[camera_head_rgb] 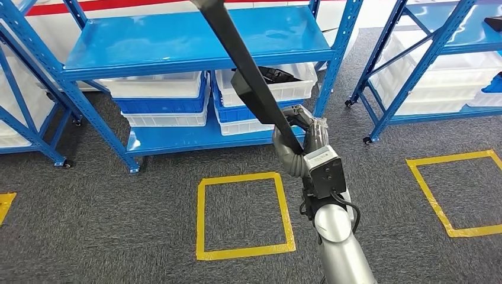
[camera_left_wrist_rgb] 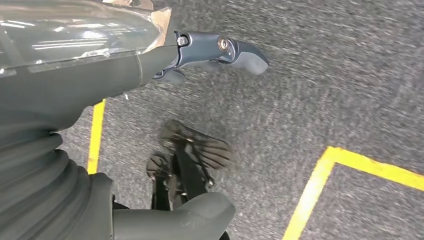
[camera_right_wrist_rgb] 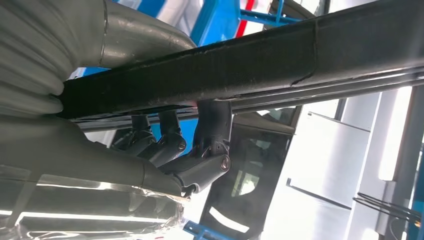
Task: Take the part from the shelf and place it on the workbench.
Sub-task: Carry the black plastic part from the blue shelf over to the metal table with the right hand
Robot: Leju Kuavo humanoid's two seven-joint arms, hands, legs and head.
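Grey carpet floor (camera_head_rgb: 118,225) marked with yellow tape squares (camera_head_rgb: 244,216). White bins (camera_head_rgb: 157,87) and blue bins (camera_head_rgb: 163,105) are stacked beneath a blue upper board.

High head view onto blue shelf (camera_head_rgb: 189,41); close wrist views, floorward and shelfward.

No text, label, brand or number could be read in any view. A small pale mark on the grey box (camera_head_rgb: 324,168) at the right wrist was too small to make out, and the yellow tape squares (camera_head_rgb: 244,215) on the floor carried no writing.
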